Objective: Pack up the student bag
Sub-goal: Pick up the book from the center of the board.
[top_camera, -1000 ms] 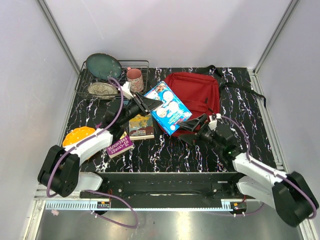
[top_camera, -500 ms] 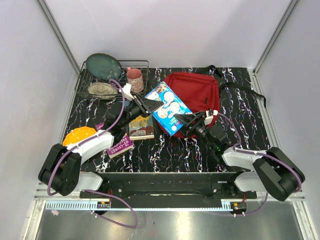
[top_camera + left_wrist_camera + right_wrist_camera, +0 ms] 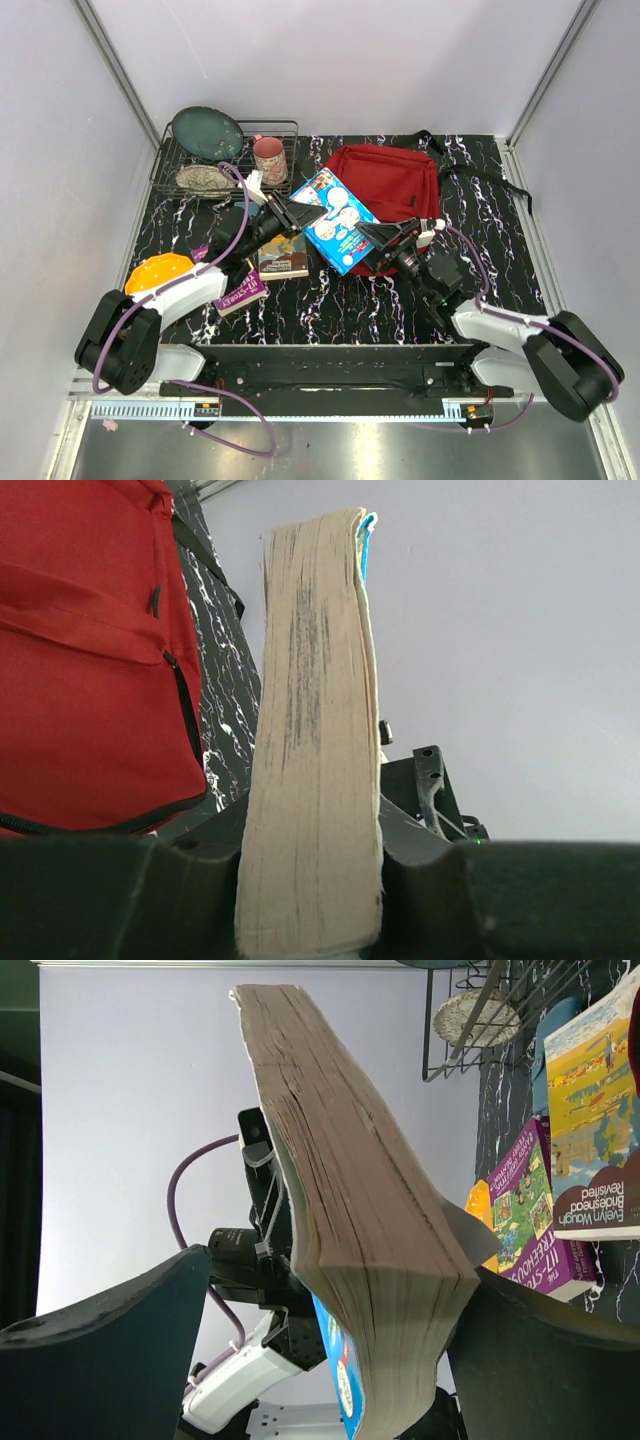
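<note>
Top cam: student bag (image 3: 400,185) lies flat on the black marbled table (image 3: 330,300), back centre-right, with its black straps trailing off to the right. Left gripper (image 3: 298,212) is clamped on one edge of a blue picture book (image 3: 335,215). It holds the book tilted, up off the table, just beside the bag's left side. Right gripper (image 3: 378,233) sits at the book's opposite corner. Behind my left arm is a wire dish rack (image 3: 225,160) with a green plate (image 3: 207,132) and a mug (image 3: 269,157). A yellow-green paperback (image 3: 283,255) and a purple book (image 3: 238,290) lie flat on the table near the left arm.

Left wrist cam: my fingers pinch the book's page block from both sides, no gap. The bag fills the left of the frame.

Right wrist cam: the page block stands between my jaws. One finger (image 3: 540,1360) is at the pages, contact unclear. The other finger (image 3: 100,1340) is clearly off, with wall showing through the gap. So this one's spread, not gripping. The paperback's cover reads Evelyn Waugh, Brideshead Revisited.
</note>
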Robot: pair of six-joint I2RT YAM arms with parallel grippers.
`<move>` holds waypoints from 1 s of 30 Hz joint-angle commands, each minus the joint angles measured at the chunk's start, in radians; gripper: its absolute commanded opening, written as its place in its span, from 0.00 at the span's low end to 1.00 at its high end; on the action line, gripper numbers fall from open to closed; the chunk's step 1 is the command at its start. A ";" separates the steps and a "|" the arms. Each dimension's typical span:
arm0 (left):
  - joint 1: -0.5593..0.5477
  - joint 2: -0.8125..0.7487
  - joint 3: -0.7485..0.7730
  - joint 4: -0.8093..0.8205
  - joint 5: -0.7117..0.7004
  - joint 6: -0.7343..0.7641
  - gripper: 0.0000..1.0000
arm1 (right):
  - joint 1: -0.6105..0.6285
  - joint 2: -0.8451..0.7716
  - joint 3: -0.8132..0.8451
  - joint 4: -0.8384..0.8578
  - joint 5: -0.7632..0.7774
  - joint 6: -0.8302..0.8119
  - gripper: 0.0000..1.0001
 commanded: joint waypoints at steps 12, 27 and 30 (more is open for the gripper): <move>0.000 0.030 0.072 0.205 -0.029 -0.036 0.00 | 0.063 -0.208 0.020 -0.326 0.034 0.052 0.98; 0.001 0.051 0.072 0.227 0.029 -0.077 0.00 | 0.099 -0.080 0.031 0.006 0.169 -0.011 0.92; 0.000 0.011 0.050 0.182 0.026 -0.051 0.00 | 0.099 -0.122 0.046 -0.005 0.197 -0.089 0.88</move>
